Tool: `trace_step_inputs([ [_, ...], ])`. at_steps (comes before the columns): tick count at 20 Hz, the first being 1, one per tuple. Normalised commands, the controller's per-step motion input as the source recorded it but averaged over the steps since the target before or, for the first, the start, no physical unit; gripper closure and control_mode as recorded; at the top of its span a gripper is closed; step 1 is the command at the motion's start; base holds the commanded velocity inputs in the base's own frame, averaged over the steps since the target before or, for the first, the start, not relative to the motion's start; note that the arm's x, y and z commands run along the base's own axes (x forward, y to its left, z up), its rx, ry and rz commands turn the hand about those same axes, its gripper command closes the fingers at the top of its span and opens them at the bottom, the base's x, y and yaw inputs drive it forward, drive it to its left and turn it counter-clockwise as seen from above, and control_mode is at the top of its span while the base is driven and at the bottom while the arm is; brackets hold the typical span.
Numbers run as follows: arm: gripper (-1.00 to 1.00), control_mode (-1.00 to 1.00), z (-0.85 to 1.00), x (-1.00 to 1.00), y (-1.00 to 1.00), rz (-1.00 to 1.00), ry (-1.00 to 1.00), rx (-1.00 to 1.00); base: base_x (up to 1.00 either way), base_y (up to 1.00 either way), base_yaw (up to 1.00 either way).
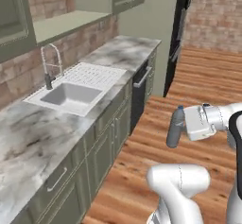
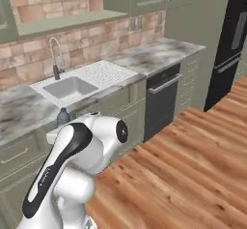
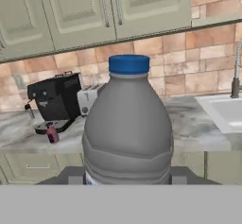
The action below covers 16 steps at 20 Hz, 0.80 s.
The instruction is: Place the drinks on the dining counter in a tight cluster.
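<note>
My gripper (image 1: 183, 124) is shut on a clear grey water bottle (image 1: 175, 127) with a blue cap and holds it upright in the air over the wooden floor, beside the sink counter. The same water bottle (image 3: 127, 124) stands close up in the hand view, and its cap (image 2: 62, 112) peeks out behind my arm in the right base view. A small red bottle (image 3: 52, 134) stands on the marble counter under the upper cabinets, in front of a coffee machine. The dining counter is out of view.
A marble counter (image 1: 28, 133) with a white sink (image 1: 71, 95) and faucet (image 1: 49, 67) runs along the left. A dishwasher (image 1: 140, 83) and a black fridge (image 1: 178, 34) lie farther on. A black coffee machine (image 3: 56, 100) and toaster (image 3: 90, 99) sit on the counter. The wooden floor (image 1: 156, 157) is open.
</note>
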Motion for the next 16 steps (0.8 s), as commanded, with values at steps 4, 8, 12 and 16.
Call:
trace_step_inputs([
  [4,1.0,1.0,0.0,0.0,0.0,0.0,0.0,0.0,0.0,0.01,-1.0],
  [8,1.0,1.0,0.0,0.0,0.0,0.0,0.0,0.0,0.0,0.0,-1.0],
  [12,1.0,1.0,0.0,0.0,0.0,0.0,0.0,0.0,0.0,0.0,-1.0],
  [16,1.0,1.0,0.0,0.0,0.0,0.0,0.0,0.0,0.0,0.0,-0.94],
])
